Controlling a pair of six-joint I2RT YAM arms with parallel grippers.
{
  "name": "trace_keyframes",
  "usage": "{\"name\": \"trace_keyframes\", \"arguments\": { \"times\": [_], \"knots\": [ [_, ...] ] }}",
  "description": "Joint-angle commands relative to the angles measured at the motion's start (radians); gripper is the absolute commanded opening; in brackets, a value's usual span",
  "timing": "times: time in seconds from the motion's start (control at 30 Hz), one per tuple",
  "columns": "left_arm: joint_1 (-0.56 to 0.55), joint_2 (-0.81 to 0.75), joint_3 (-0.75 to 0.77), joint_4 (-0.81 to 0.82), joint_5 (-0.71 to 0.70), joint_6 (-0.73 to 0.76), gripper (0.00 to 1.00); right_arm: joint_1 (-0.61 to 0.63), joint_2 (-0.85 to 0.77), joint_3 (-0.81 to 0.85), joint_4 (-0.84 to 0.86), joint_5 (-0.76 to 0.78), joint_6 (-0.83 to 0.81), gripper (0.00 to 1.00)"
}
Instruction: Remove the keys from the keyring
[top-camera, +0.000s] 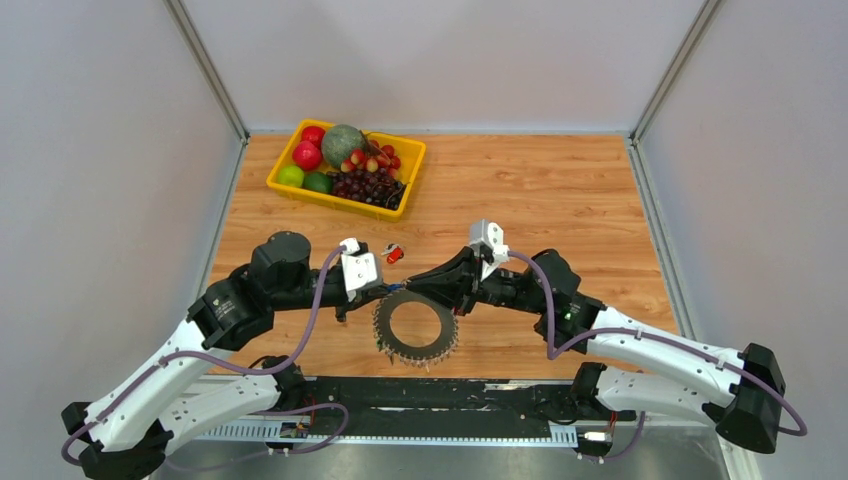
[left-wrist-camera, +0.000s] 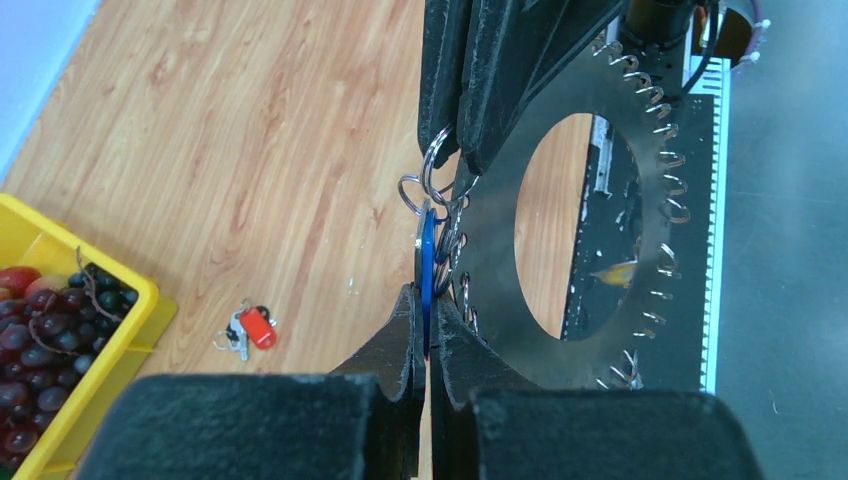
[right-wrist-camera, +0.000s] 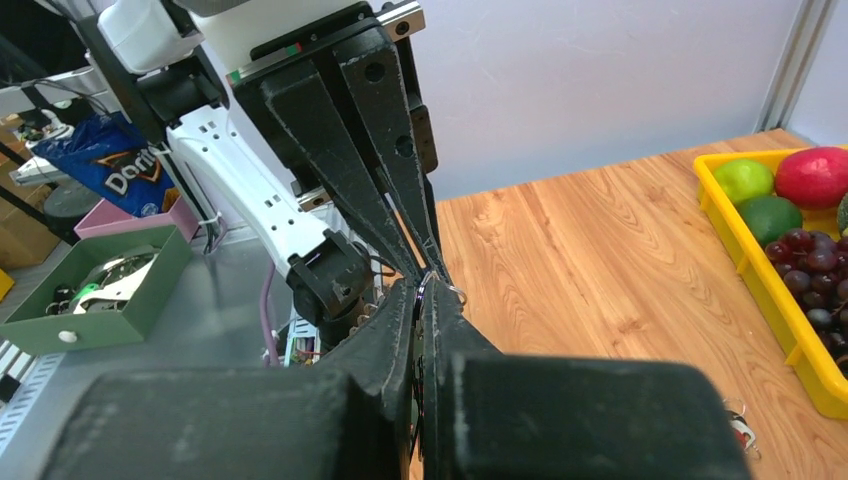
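Note:
The keyring (top-camera: 443, 332) is a large flat grey loop edged with small wire rings, held up above the table's near middle; it also shows in the left wrist view (left-wrist-camera: 590, 200). My left gripper (top-camera: 378, 293) (left-wrist-camera: 427, 318) is shut on a blue-headed key (left-wrist-camera: 427, 262) at the loop's far-left edge. My right gripper (top-camera: 408, 287) (right-wrist-camera: 425, 287) faces it tip to tip and is shut on the small split ring (left-wrist-camera: 436, 160) that joins that key. A red-headed key (top-camera: 394, 254) (left-wrist-camera: 256, 327) lies loose on the wood beyond the left gripper. Other keys are hidden.
A yellow tray (top-camera: 335, 203) (left-wrist-camera: 140, 292) (right-wrist-camera: 748, 262) of fruit stands at the back left. The arms' black base rail (top-camera: 430, 395) runs along the near edge. A green box (right-wrist-camera: 100, 300) sits off the table.

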Motion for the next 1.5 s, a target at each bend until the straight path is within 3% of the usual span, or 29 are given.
{"name": "trace_keyframes", "arguments": {
  "times": [0.0,0.37,0.57,0.77,0.93,1.17,1.47],
  "knots": [
    [-0.023,0.01,0.012,0.082,0.12,-0.028,0.0,0.004,0.034,0.092,0.048,0.196,0.019,0.0],
    [-0.024,-0.005,0.054,-0.002,-0.125,0.007,0.0,0.006,0.058,0.142,-0.153,0.269,-0.05,0.0],
    [-0.025,-0.01,0.079,-0.023,-0.164,0.004,0.0,0.005,0.09,0.136,-0.242,0.323,-0.114,0.0],
    [-0.024,0.011,0.081,-0.025,-0.184,-0.003,0.0,0.006,0.149,0.16,-0.298,0.335,-0.046,0.0],
    [-0.024,0.023,0.073,-0.02,-0.186,-0.025,0.0,0.002,0.151,0.154,-0.316,0.436,0.031,0.0],
    [-0.024,0.011,0.089,-0.017,-0.277,-0.052,0.0,-0.004,0.132,0.132,-0.321,0.335,0.004,0.0],
    [-0.024,0.015,0.149,-0.01,-0.186,-0.06,0.0,-0.006,0.05,0.051,-0.321,0.23,-0.193,0.35]
  ]
}}
